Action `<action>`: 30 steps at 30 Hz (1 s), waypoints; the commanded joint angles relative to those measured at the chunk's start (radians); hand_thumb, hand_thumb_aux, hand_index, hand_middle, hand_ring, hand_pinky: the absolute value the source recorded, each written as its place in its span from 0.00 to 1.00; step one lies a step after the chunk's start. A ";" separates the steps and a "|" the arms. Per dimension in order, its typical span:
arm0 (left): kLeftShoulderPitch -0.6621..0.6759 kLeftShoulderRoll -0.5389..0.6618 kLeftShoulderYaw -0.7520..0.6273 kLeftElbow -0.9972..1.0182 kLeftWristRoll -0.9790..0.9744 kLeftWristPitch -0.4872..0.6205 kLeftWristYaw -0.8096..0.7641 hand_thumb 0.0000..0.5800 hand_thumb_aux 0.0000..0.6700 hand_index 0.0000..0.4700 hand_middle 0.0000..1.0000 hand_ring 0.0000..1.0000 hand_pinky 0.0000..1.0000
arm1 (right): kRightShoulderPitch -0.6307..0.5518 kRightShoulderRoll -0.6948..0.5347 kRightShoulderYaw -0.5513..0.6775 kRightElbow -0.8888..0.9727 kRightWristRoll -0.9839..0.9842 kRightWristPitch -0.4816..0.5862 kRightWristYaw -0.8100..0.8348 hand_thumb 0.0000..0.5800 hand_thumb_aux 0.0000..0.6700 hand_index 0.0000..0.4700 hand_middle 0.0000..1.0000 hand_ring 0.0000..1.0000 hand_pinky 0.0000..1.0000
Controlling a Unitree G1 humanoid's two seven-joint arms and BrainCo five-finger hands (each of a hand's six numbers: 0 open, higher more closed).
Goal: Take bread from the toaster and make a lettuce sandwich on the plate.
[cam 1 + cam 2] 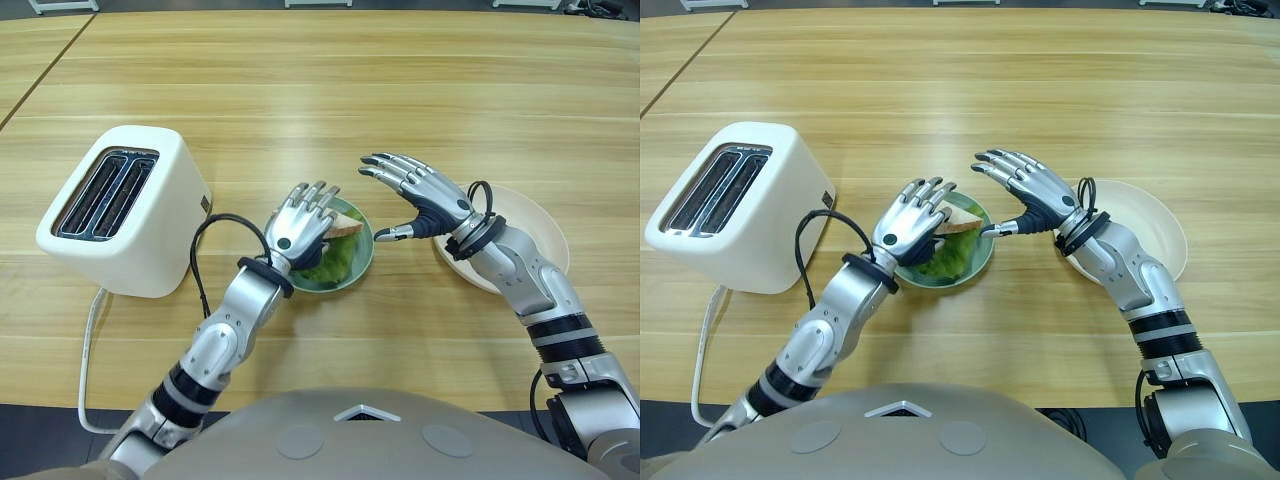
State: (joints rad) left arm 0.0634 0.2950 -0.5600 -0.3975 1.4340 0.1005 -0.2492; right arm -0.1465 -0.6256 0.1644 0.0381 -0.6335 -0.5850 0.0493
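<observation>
Gently square the bread slice [348,222] on the lettuce [340,264] in the green plate [369,250]; your left hand's grip cannot be told, and your right hand [425,190] hangs open.

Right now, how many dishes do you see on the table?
2. A green plate with lettuce and bread lies partly under the left robot hand, beside the toaster. A cream bowl lies farther right, partly hidden by the right robot hand's wrist.
</observation>
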 commanded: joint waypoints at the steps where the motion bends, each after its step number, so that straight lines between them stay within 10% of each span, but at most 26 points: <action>1: 0.089 0.006 -0.023 -0.058 0.031 0.008 -0.050 0.33 0.18 0.18 0.00 0.00 0.00 | -0.003 -0.007 0.005 -0.005 -0.013 -0.004 0.006 0.00 0.00 0.00 0.00 0.00 0.00; 2: 0.104 0.009 -0.019 -0.074 0.035 0.010 -0.053 0.03 0.02 0.02 0.00 0.00 0.00 | -0.001 -0.008 0.004 -0.005 -0.014 -0.004 0.007 0.00 0.00 0.00 0.00 0.00 0.00; 3: 0.116 0.008 -0.013 -0.087 0.036 0.011 -0.056 0.00 0.00 0.00 0.00 0.00 0.00 | 0.000 -0.009 0.004 -0.005 -0.014 -0.004 0.007 0.00 0.00 0.00 0.00 0.00 0.00; 15: 0.157 0.016 0.328 -0.462 -0.222 0.033 -0.105 0.00 0.00 0.00 0.00 0.00 0.00 | -0.023 0.019 0.181 0.061 -0.037 -0.066 0.139 0.00 0.00 0.00 0.00 0.00 0.00; 30: 0.397 0.086 0.581 -0.357 -0.751 -0.065 -0.129 0.00 0.00 0.00 0.00 0.00 0.00 | -0.016 -0.137 0.396 0.096 -0.401 -0.145 0.193 0.00 0.00 0.00 0.00 0.00 0.00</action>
State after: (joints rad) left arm 0.4377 0.3551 0.0155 -0.7695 0.7215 0.0564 -0.3579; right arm -0.1942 -0.6924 0.4755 0.0840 -0.8132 -0.7537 0.2141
